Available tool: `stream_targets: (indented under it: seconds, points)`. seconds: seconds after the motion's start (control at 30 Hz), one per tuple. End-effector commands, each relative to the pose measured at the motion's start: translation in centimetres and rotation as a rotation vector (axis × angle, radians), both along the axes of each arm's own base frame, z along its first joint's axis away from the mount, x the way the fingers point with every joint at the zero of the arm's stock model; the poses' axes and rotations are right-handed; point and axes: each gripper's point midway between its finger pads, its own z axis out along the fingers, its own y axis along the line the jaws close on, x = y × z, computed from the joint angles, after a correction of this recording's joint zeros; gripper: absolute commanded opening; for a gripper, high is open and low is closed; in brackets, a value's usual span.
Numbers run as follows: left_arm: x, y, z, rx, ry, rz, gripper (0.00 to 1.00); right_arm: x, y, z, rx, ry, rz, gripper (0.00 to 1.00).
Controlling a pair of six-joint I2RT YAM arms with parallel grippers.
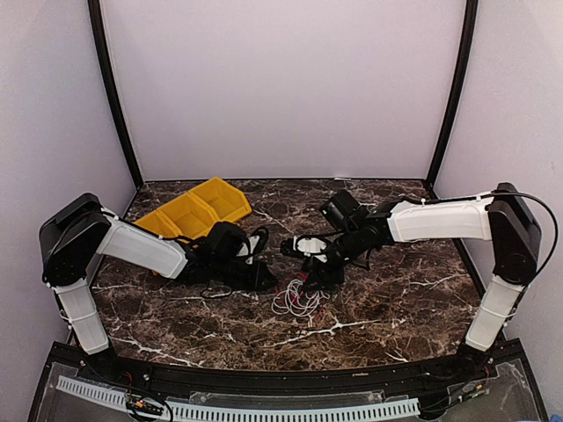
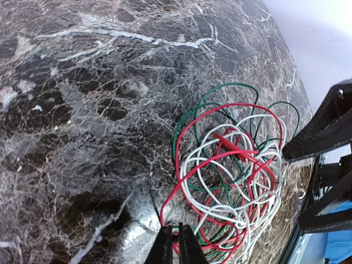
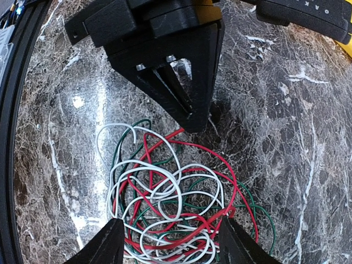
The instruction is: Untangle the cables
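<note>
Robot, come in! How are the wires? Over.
Left fingers shut on the cables, red strand. Right fingers open, straddling them. All one knot. Yellow bins sit apart.

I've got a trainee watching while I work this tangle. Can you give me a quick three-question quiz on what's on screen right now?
1. True or false: the right gripper has its jaws shut.
2. Which colour is missing from the cables? A white, B red, C blue, D green.
3. Fill in: the left gripper is pinched shut on a strand of ___ colour.
Key: 1 false, it stands open astride the tangle; 2 C; 3 red, the red cable.
</note>
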Motion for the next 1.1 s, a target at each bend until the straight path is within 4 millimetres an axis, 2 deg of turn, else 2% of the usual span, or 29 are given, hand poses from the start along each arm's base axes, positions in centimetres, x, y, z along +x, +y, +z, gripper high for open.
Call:
stream_targets:
  seconds: [0.0, 0.1, 0.2, 0.37, 0.5, 0.67, 0.8, 1.07]
  points:
    - [-0.1, 0.2, 1.0, -0.013, -0.029, 0.002, 0.00, 0.0, 0.8, 0.4, 0.010, -0.022, 0.008, 0.61]
    - [0.0, 0.4, 1.9, -0.013, -0.048, -0.001, 0.00, 0.4, 1.5, 1.4, 0.028, -0.014, 0.000, 0.62]
    - [-0.1, 0.7, 4.3, -0.032, -0.088, -0.001, 0.00, 0.9, 2.4, 3.4, 0.077, -0.027, -0.009, 0.67]
    - [-0.6, 1.1, 9.9, -0.126, -0.197, -0.014, 0.00, 1.7, 3.9, 6.3, 0.189, -0.071, -0.019, 0.76]
    - [-1.1, 1.6, 13.7, -0.211, -0.267, -0.009, 0.00, 1.7, 5.2, 7.2, 0.276, -0.050, -0.016, 0.79]
    - [-1.5, 2.5, 15.8, -0.256, -0.297, 0.021, 0.00, 1.8, 6.7, 6.3, 0.308, 0.034, -0.022, 0.78]
    - [-1.8, 3.3, 17.0, -0.280, -0.322, 0.042, 0.00, 0.5, 7.5, 5.0, 0.324, 0.146, 0.013, 0.77]
    - [-1.7, 4.1, 17.2, -0.284, -0.336, 0.074, 0.00, -1.5, 7.8, 2.9, 0.303, 0.229, 0.061, 0.66]
